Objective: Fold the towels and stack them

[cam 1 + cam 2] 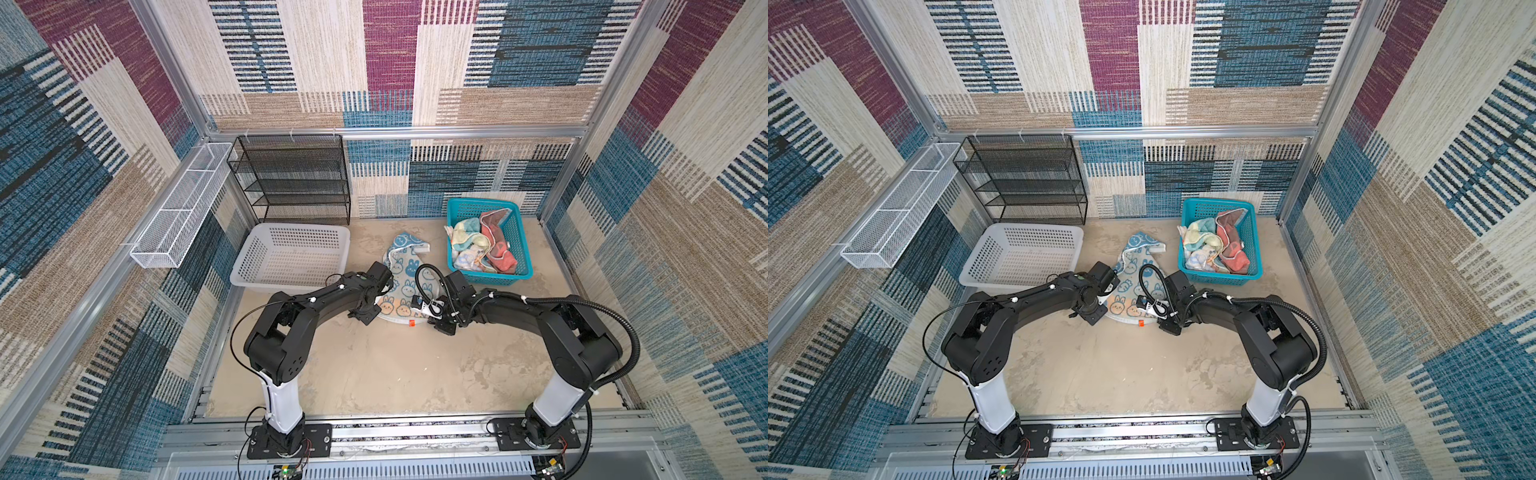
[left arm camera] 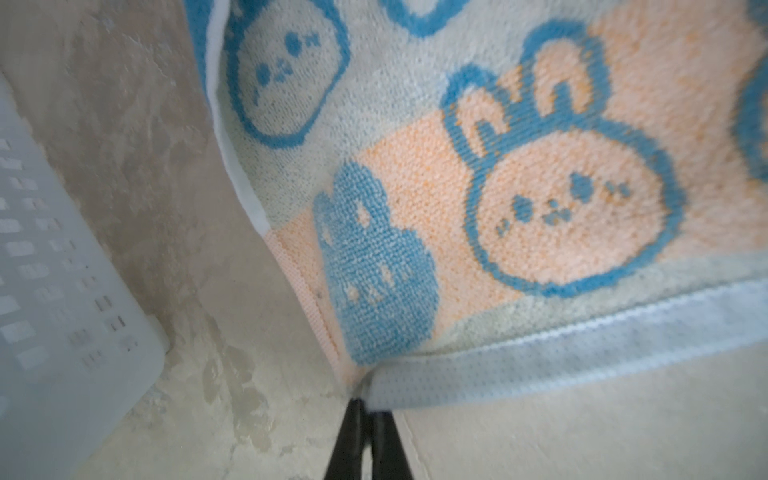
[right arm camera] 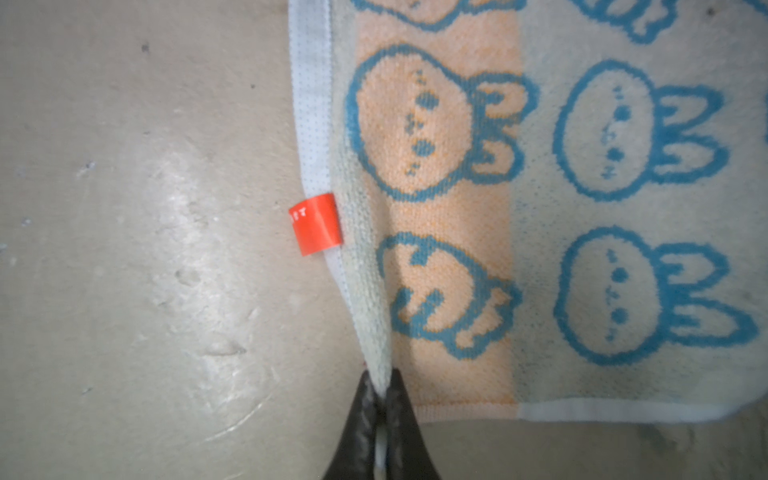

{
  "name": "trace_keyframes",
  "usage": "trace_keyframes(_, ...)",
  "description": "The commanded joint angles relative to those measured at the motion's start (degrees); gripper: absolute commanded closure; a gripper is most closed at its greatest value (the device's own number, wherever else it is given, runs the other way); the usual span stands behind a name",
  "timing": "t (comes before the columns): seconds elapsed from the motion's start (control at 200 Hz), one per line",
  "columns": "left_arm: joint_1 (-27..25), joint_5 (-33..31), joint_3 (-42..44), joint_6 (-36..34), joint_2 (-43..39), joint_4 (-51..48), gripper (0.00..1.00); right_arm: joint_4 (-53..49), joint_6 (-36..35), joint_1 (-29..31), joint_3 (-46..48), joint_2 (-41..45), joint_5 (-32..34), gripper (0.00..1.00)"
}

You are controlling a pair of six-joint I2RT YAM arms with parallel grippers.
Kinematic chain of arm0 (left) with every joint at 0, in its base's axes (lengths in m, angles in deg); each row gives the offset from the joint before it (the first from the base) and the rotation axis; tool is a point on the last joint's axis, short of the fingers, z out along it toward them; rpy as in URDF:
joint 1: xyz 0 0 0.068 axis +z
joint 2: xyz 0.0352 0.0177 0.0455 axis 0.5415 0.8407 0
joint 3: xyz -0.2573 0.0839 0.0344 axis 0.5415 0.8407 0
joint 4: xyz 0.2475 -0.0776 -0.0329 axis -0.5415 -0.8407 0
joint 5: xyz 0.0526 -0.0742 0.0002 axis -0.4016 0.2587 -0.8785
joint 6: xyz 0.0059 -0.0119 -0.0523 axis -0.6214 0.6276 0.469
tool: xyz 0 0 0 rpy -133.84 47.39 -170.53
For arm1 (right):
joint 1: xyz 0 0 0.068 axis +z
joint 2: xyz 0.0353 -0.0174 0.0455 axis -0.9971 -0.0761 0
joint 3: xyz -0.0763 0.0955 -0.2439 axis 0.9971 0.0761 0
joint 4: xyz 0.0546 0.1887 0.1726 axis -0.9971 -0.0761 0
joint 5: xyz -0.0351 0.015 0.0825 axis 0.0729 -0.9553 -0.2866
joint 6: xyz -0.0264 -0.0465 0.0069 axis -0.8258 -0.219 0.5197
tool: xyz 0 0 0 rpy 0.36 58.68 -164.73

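Observation:
A white towel with blue bunny faces and orange bands (image 1: 401,282) (image 1: 1133,286) lies partly bunched on the table between my two arms. My left gripper (image 2: 368,405) is shut on the towel's near corner (image 2: 365,374), where the orange hem meets the pale blue border. Along the same near edge, my right gripper (image 3: 382,384) is shut on a pinched ridge of towel (image 3: 374,332), close to the red tag (image 3: 316,224). More towels, pale yellow (image 1: 467,239) and coral (image 1: 500,251), lie crumpled in the teal basket (image 1: 490,279).
A white perforated basket (image 1: 270,286) stands just left of the left wrist, and its wall shows in the left wrist view (image 2: 62,291). At the back are a black mesh shelf (image 1: 295,178) and a white wire tray (image 1: 178,208) on the left wall.

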Motion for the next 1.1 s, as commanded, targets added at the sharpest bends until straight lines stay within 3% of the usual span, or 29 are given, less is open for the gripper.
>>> trace_keyframes(0.0,0.1,1.6,0.0,3.0,-2.1,2.2,1.00,-1.2,1.6,-0.1,-0.3,2.1,-1.5,1.00)
trace_keyframes(0.205,0.1,4.9,-3.0,9.1,-7.2,3.6,1.00,9.5,7.0,-1.0,1.8,10.1,0.8,1.00)
trace_keyframes(0.411,0.1,8.7,-8.4,12.7,-11.4,5.0,1.00,17.2,18.1,-4.3,-2.5,16.0,2.9,1.00)
trace_keyframes(0.766,0.1,6.1,-25.8,15.8,-16.5,0.3,1.00,15.9,24.9,-7.4,-18.9,16.1,15.0,1.00)
trace_keyframes(0.926,0.1,4.7,-33.5,17.9,-17.2,-4.6,1.00,14.4,26.0,-7.4,-23.2,19.2,14.3,1.00)
trace_keyframes(1.097,0.0,6.7,-34.7,19.7,-22.6,-6.3,1.00,10.8,26.8,-7.4,-25.2,23.3,11.7,1.00)
